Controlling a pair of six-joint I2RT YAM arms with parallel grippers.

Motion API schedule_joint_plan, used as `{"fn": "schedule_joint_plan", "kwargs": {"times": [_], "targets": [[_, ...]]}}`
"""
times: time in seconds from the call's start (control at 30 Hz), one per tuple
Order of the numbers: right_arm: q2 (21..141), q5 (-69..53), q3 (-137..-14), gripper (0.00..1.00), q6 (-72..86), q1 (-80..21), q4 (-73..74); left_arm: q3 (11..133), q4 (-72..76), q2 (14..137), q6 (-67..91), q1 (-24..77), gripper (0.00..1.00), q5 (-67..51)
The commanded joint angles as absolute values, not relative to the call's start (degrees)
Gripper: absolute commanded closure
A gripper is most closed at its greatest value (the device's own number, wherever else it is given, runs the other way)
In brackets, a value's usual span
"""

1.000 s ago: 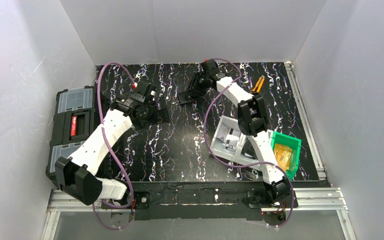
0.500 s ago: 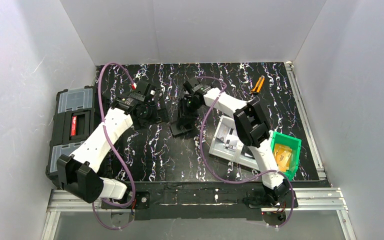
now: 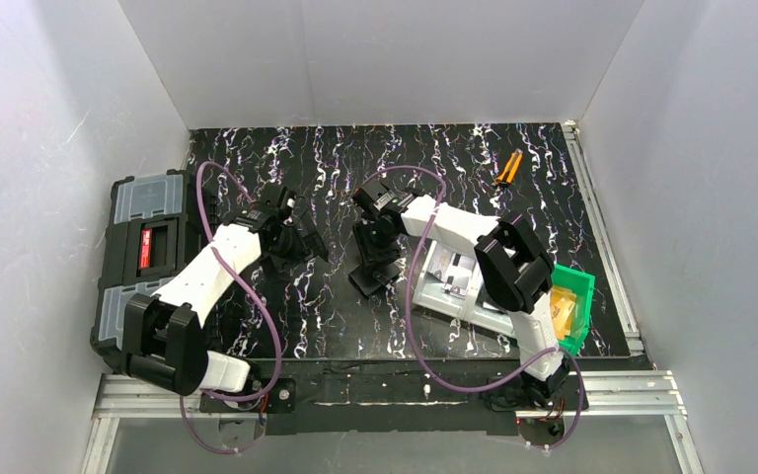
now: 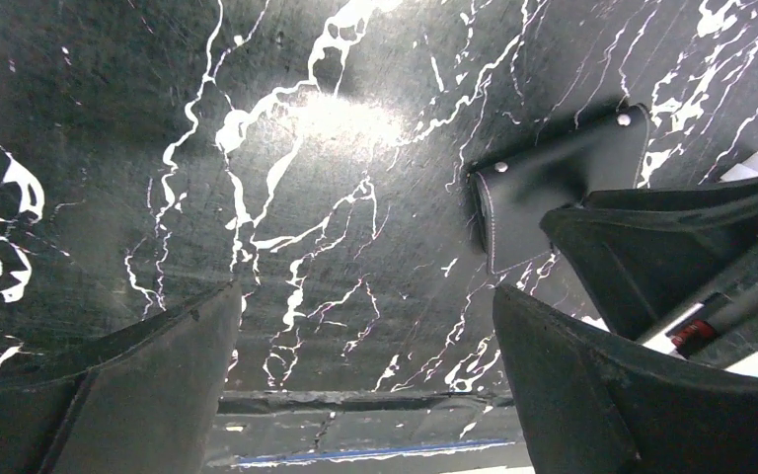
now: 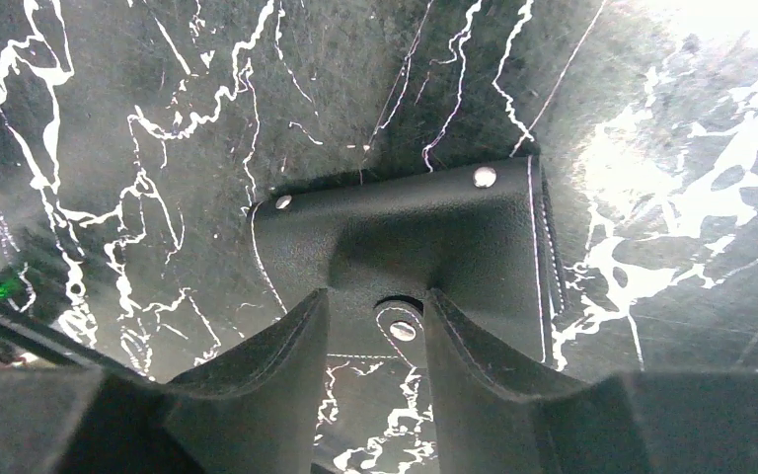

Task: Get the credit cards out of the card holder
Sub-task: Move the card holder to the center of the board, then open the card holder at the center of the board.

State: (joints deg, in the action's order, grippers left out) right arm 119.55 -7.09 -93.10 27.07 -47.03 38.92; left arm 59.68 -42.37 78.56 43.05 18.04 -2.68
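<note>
Black card holder (image 5: 405, 232) under right tool (image 5: 377, 306); studs (image 5: 485, 177) wrist-views only.

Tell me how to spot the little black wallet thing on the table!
Look at the middle of the black tabletop with white marble veins, just left of the grey bin. There the right gripper is over a small flat black card holder. Unlike the bin and the big black toolbox, it is folded flat, edge-stitched, with shiny silver studs.
</note>
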Motion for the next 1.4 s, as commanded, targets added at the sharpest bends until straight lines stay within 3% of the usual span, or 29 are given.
{"fn": "schedule_joint_plan", "kwargs": {"times": [0.0, 0.17, 0.57, 1.37], "targets": [[115.37, 0.51, -92.96, 0.52, 23.14, -48.94, 38.31, 56.95, -39.92, 78.22, 45.22, 17.69, 0.01, -5.48], [115.52, 8.52, -93.82, 0.52, 23.21, -52.22, 41.40, 54.98, -39.10, 77.81, 45.34, 17.75, 0.01, -5.95], [118.34, 13.37, -94.16, 0.59, 24.61, -53.26, 45.50, 54.14, -38.11, 78.33, 44.94, 17.68, 0.01, -7.07], [120.40, 11.47, -92.68, 0.61, 24.79, -55.81, 42.89, 52.64, -35.92, 80.79, 45.52, 17.69, 0.00, -8.24]]}}
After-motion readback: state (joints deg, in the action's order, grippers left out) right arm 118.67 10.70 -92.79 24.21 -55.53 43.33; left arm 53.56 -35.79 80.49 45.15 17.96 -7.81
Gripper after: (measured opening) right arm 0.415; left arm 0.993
